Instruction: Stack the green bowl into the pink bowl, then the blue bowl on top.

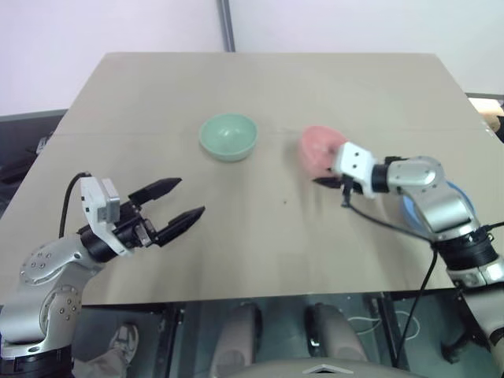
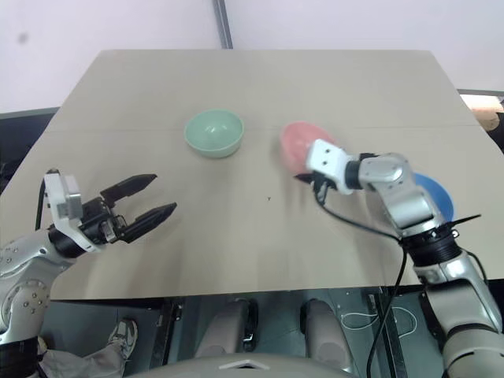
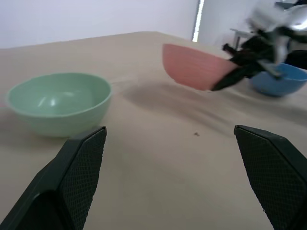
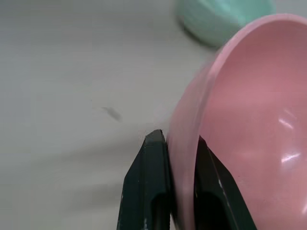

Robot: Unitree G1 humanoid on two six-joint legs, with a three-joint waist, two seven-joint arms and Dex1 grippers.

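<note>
The pink bowl (image 1: 319,148) is lifted and tilted above the table's middle right, its rim pinched by my right gripper (image 4: 178,143), which is shut on it. The green bowl (image 1: 228,135) rests upright on the table, left of the pink one and apart from it. The blue bowl (image 2: 435,195) sits at the table's right edge, mostly hidden behind my right arm. My left gripper (image 1: 179,200) hovers open over the table's front left, pointing towards the green bowl with nothing between its fingers (image 3: 79,167).
The beige table (image 1: 260,87) stretches bare behind the bowls. Both arms reach in across its front edge. A black cable (image 1: 394,228) hangs from my right wrist over the table's front right.
</note>
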